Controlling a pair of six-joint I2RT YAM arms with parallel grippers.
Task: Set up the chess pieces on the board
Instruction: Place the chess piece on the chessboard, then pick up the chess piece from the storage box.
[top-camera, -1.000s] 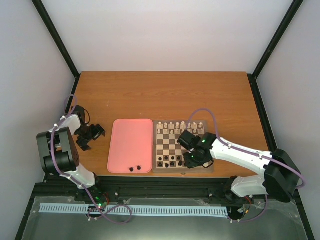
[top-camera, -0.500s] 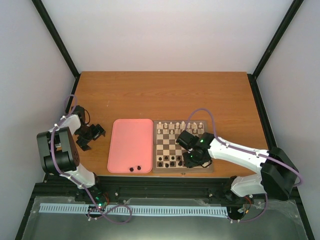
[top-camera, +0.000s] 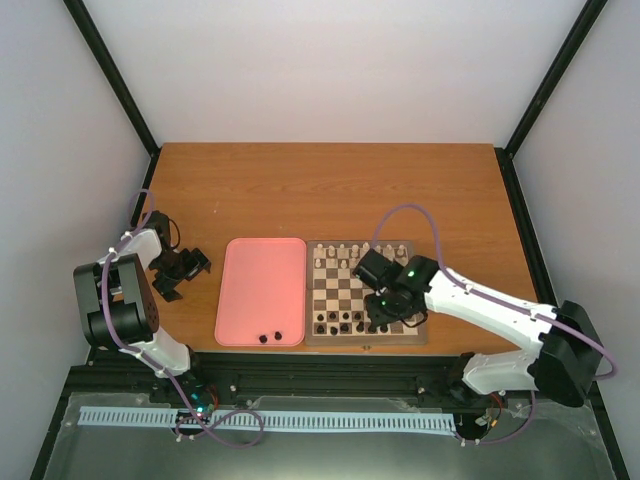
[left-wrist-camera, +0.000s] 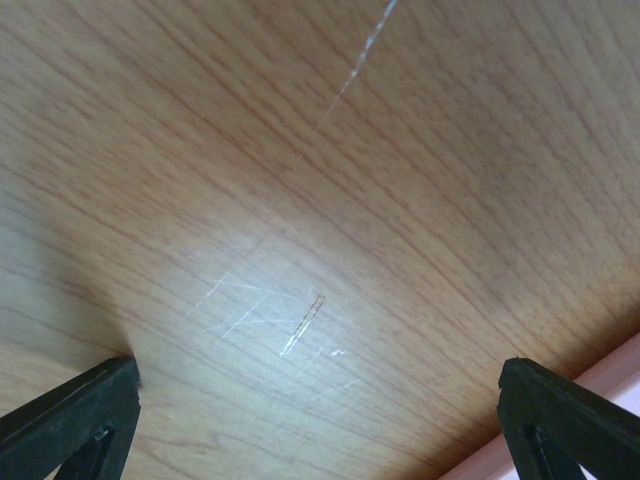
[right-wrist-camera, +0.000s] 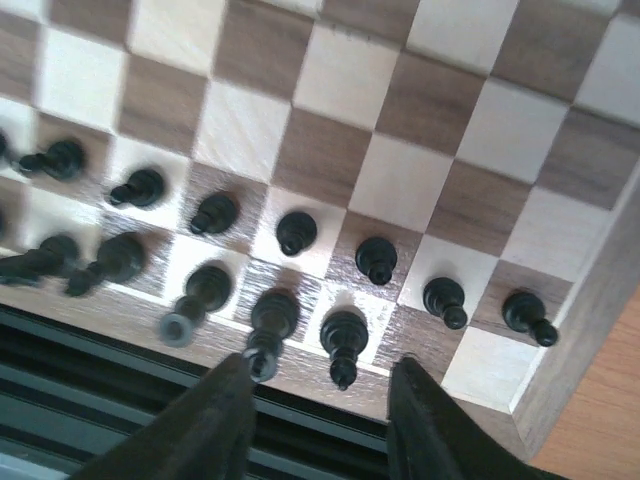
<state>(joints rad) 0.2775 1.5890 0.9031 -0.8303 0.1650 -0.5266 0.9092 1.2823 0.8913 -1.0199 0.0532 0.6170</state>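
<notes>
The board (top-camera: 335, 285) lies right of the pink tray, with pale chess pieces (top-camera: 355, 255) along its far rows and dark ones (top-camera: 340, 320) along its near rows. My right gripper (top-camera: 390, 318) hovers over the near right part of the board (right-wrist-camera: 420, 180). It is open (right-wrist-camera: 325, 405). A dark piece (right-wrist-camera: 343, 335) stands free on a light back-row square between the spread fingers (right-wrist-camera: 215, 425). Dark pawns (right-wrist-camera: 376, 258) line the row beyond. My left gripper (top-camera: 180, 270) rests open (left-wrist-camera: 320, 430) over bare table, holding nothing.
The pink tray (top-camera: 262, 285) sits left of the board and holds two dark pieces (top-camera: 271, 336) near its front edge. Its rim (left-wrist-camera: 615, 365) shows beside the left gripper. The table's front edge and a black rail (right-wrist-camera: 90, 350) run just below the board.
My right gripper has gone from shut to open above the dark pieces on the near row. The arm rose slightly. The left arm has not moved.
</notes>
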